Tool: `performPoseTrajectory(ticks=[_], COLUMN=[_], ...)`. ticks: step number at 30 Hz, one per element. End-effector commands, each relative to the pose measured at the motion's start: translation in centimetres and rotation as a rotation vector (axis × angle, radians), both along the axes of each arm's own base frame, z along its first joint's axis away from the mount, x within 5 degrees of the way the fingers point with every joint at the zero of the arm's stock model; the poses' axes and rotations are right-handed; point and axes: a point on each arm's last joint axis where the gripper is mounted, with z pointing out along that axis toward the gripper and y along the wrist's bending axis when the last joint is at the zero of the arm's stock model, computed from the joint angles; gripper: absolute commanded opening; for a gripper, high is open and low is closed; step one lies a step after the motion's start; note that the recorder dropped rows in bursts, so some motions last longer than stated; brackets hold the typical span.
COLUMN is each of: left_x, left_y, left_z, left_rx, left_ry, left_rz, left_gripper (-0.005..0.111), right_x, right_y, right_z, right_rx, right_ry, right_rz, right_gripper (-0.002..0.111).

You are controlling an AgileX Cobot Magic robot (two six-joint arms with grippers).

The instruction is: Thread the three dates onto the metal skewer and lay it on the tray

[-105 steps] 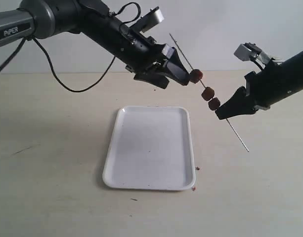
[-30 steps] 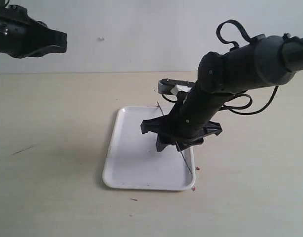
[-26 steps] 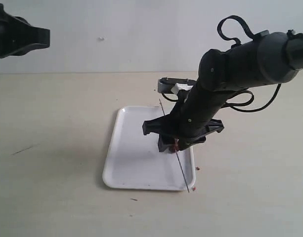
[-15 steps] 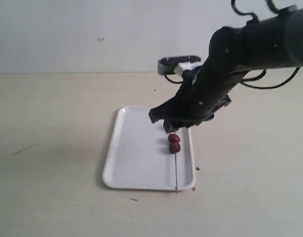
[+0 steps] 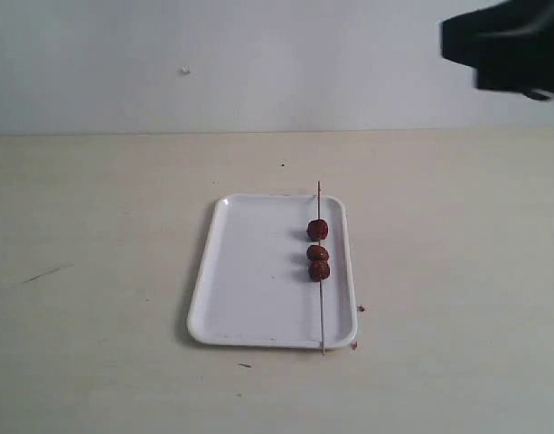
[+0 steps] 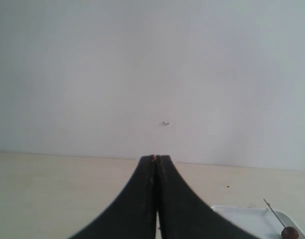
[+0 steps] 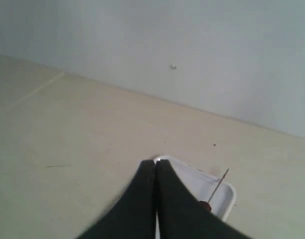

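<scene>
Exterior view: metal skewer overhangs tray near rim.

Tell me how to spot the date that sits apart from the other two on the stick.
Find the white tray on the pale table. The thin metal skewer lies along its side on the right of the exterior view, carrying three dates. Yours is the date nearest the wall: a small gap parts it from the other two, which touch.

Reddish-brown dates, white tray
</scene>
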Motion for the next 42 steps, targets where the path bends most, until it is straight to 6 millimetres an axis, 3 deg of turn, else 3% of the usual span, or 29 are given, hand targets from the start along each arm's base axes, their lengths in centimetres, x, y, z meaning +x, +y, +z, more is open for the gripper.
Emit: performPoseTrajectory(ticks=[1,8,16,27,37,42], left_x=[0.0,0.0,0.0,0.0,0.0,0.0], left_y=[0.1,0.1,0.1,0.1,0.1,0.1], left_z=[-1.0,-1.2,-1.2,-1.2,-1.2,-1.2], left_rx=[-0.006,-0.005,-0.005,-0.005,-0.005,-0.005], left_ry=[0.021,0.025,0.025,0.025,0.025,0.026], left_rz=[0.007,0.007,0.007,0.007,0.007,0.006], left_gripper=[0.0,0.0,0.0,0.0,0.0,0.0], right_x=[-4.8,-10.3,-13.4,-12.7,-10.9,-11.3], right_y=[-1.7,-3.3,-5.1,-7.1,-7.9,-8.0], right_z=[-1.2,-0.7,0.4,-4.7,-10.2,-12.7], right_rx=[0.008,0.019,-0.01,-0.019,-0.074,-0.127], right_ry=[-0.061,-0.119,-0.339,-0.326,-0.253,-0.246], right_rz=[0.021,0.081,0.033,-0.446,-0.516,-0.525], right_gripper=[0.0,0.0,0.0,0.0,0.0,0.0])
